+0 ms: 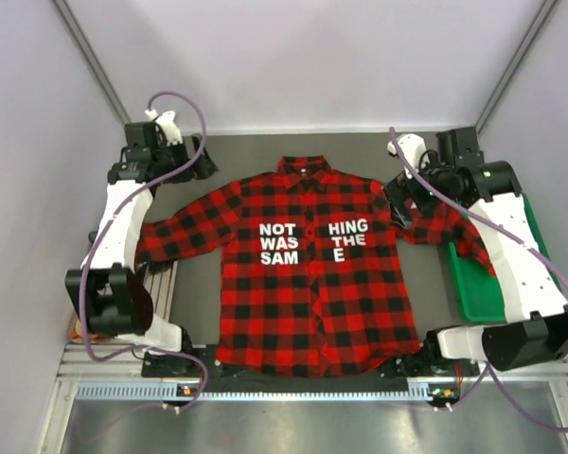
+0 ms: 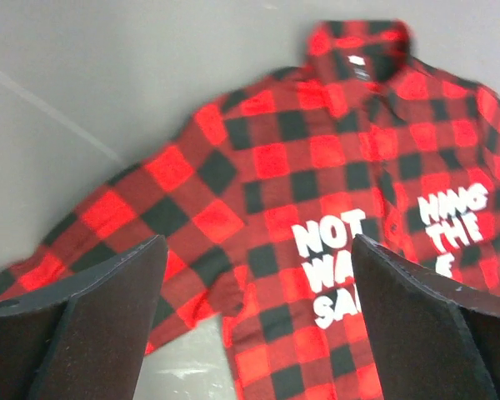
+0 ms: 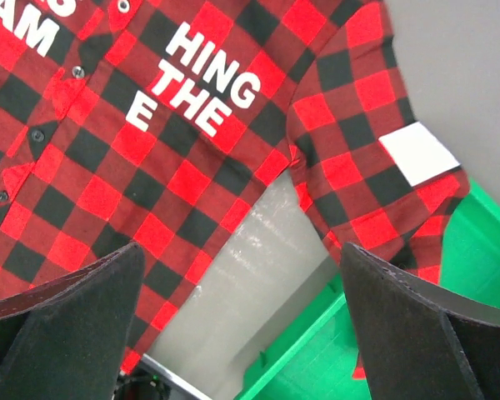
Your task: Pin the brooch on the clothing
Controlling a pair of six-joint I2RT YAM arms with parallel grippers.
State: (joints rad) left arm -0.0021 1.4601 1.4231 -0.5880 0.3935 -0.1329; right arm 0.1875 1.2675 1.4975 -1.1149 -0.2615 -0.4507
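- Grey table [image 1: 379, 151], pale walls around it.
- Left claw [image 2: 258, 250]: spread wide, empty, above a sleeve.
- One shirt [image 1: 308, 284] lying flat, front up; no brooch in sight.
- Right claw [image 3: 242, 250]: spread wide, empty, near one green tray [image 1: 469, 288].
- Advice: locate the pin first and keep the cloth flat.
- Two claws in all.

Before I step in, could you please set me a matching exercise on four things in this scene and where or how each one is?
Things:
1. plaid shirt
2. green tray
3. white patch
4. left hand

Places or states:
A. near the cuff of the right-side sleeve
B. open, holding nothing
C. spread flat, front up, in the middle
D. at the right edge of the table

Pairs: 1-C; 2-D; 3-A; 4-B
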